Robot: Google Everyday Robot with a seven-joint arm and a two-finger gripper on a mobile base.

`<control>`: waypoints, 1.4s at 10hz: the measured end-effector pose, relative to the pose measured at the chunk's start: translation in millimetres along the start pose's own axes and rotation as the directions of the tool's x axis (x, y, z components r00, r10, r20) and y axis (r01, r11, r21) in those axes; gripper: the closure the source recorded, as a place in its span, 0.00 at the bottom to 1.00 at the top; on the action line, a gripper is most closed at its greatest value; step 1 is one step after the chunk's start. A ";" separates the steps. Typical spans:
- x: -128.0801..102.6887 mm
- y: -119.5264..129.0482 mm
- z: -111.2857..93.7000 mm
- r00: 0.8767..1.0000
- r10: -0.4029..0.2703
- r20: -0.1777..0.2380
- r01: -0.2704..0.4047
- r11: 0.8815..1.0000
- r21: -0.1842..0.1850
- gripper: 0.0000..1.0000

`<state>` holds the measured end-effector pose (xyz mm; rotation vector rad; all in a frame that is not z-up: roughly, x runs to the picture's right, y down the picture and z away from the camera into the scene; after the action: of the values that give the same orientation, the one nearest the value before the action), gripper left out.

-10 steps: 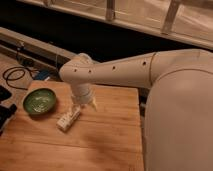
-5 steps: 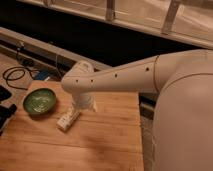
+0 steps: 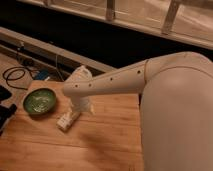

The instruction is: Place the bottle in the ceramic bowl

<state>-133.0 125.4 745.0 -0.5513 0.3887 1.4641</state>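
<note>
The whitish-cream bottle lies on its side on the wooden table, a little right of the green ceramic bowl. The bowl sits near the table's left back corner and holds nothing. My gripper hangs down from the white arm, right above the bottle's upper right end but still well clear of it. The arm's wrist hides part of the gripper.
A black cable loop and a blue item lie on the floor behind the table's left corner. A dark object is at the left edge. My white body fills the right side.
The arm has swung lower and its wrist has shifted slightly right over the bottle. The bottle and the bowl have not moved.
</note>
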 end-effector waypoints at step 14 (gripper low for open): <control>-48.4 31.8 37.8 0.992 0.115 0.042 -0.113 0.992 -0.054 0.35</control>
<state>-171.6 107.8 799.6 -0.5437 0.3530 1.5976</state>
